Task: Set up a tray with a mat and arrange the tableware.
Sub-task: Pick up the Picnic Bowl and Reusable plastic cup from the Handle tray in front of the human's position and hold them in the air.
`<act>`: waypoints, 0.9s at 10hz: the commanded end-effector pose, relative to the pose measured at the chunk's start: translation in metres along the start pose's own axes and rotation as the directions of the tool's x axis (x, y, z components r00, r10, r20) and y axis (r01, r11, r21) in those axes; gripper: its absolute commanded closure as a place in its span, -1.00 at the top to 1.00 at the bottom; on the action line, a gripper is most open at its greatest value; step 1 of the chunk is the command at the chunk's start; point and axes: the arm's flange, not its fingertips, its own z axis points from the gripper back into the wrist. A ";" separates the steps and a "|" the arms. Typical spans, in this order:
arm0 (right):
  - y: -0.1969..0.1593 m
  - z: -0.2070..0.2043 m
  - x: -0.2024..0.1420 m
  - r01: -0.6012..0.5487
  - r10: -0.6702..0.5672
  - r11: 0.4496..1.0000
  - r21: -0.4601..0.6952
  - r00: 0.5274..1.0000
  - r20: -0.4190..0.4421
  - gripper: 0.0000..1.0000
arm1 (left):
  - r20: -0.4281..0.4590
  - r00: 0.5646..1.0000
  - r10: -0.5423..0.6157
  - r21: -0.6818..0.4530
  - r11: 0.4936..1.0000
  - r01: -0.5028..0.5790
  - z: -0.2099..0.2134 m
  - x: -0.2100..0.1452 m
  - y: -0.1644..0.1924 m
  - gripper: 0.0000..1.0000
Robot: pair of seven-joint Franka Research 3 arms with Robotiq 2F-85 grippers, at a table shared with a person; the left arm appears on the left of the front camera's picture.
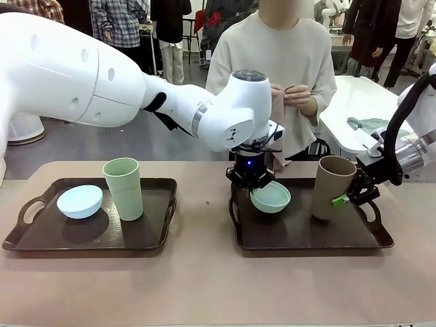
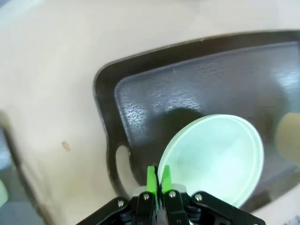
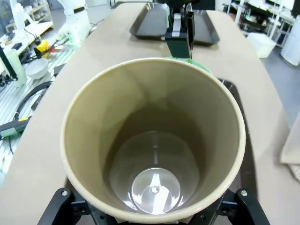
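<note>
We find the mint green bowl (image 1: 271, 196) tipped on edge over the right-hand tray (image 1: 306, 246). Its rim is pinched between the closed pads of the left gripper (image 1: 253, 188), and the left wrist view confirms that clamp. Whether the bowl touches the tray floor we cannot tell.

Just beside it the brown tumbler (image 1: 332, 187) is at the same tray with the right gripper (image 1: 346, 196) at its wall. We cannot tell whether those jaws grip it or have let go.

The pale blue bowl (image 1: 80, 201) and light green tumbler (image 1: 123, 189) sit on the other tray (image 1: 82, 246), well apart across the worktop (image 1: 204, 286).

We judge the step in hand to be lifting tableware off the right-hand tray. The next move calls for lifting the bowl higher, clear of the tray.

No brand, label or writing is legible; a small mark on the left arm's wrist cannot be read.
</note>
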 end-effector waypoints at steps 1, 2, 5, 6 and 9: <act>0.032 0.013 0.066 -0.041 0.040 0.998 -0.053 0.999 -0.026 -0.52 | 0.028 0.999 0.041 -0.024 0.999 -0.040 0.070 -0.024 0.004 -1.00; 0.043 0.015 0.095 -0.073 0.070 0.995 -0.070 0.997 -0.045 -0.52 | 0.072 0.996 0.045 -0.036 0.998 -0.043 0.105 -0.028 0.005 -1.00; 0.069 0.019 0.147 -0.135 0.122 0.983 -0.123 0.986 -0.111 -0.52 | 0.174 0.984 0.037 -0.042 0.999 -0.031 0.184 -0.042 0.010 -1.00; 0.074 0.021 0.156 -0.142 0.129 0.982 -0.126 0.986 -0.107 -0.52 | 0.173 0.984 0.042 -0.043 0.998 -0.035 0.194 -0.042 0.015 -1.00; 0.074 0.030 0.165 -0.163 0.153 0.980 -0.117 0.984 -0.088 -0.52 | 0.166 0.986 0.031 -0.059 0.998 -0.022 0.210 -0.037 0.009 -1.00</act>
